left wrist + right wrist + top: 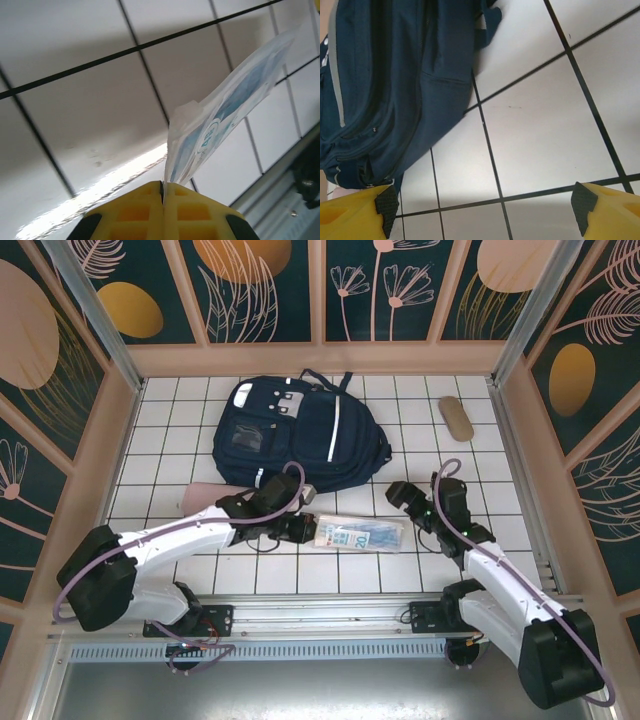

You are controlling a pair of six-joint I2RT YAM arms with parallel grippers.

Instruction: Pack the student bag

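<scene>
Left tool (162,186) clamped on edge of plastic packet (225,115), which extends ahead-right. Right tool (485,206) has 2 fingers wide apart above counter (545,135); student bag (390,80) lies ahead-left.

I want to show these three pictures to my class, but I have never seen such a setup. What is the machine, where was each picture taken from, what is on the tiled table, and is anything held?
The machine is two white robot arms bolted at the near edge of a tiled table. One picture looks down from above and behind them. The other two come from a camera on each wrist, with that arm's yellow fingers at the bottom. On the table are a navy student bag, a pink pouch, a tan oval case and a clear packet with blue print. The left gripper is shut on the packet's edge. The right gripper is open and holds nothing.
</scene>
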